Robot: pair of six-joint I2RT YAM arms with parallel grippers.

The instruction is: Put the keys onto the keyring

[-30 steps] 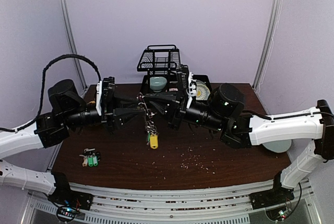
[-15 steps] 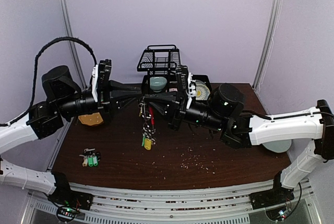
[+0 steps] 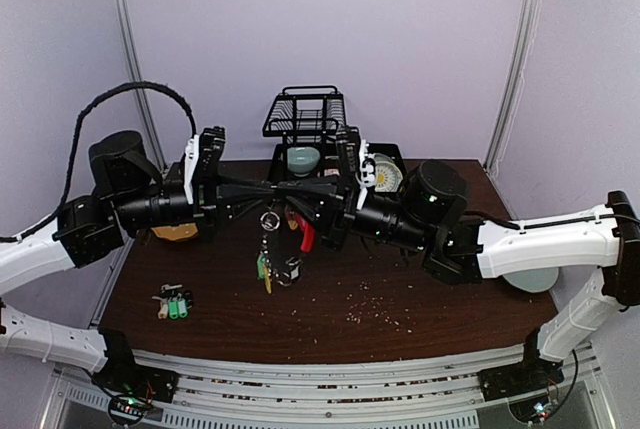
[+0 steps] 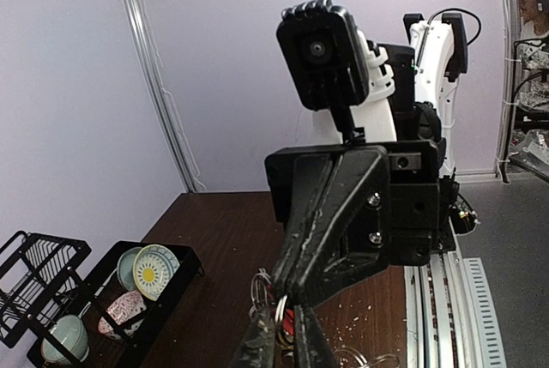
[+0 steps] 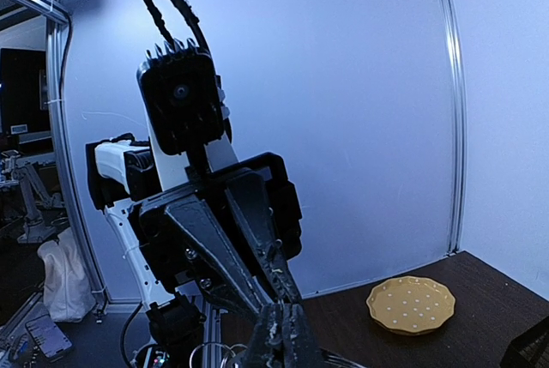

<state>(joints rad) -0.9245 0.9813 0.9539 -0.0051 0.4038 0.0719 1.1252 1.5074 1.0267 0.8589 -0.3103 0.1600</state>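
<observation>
The left fingers (image 3: pixel 250 192) have narrowed from spread to a pinch on the keyring (image 3: pixel 306 236), which the right fingers (image 3: pixel 300 193), pressed together, hold hanging in front of the rack (image 3: pixel 305 114). With 2 grips, it looks ready for opening. The loose keys (image 3: pixel 172 305) lie on the counter (image 3: pixel 420 289), left of the rack.

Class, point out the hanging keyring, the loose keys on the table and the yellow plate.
keyring (image 3: pixel 306 235): top view, on its red sheathed arc.
loose keys (image 3: pixel 176 306): top view, on the green tags.
yellow plate (image 5: pixel 411 305): right wrist view, on its dotted middle.
</observation>
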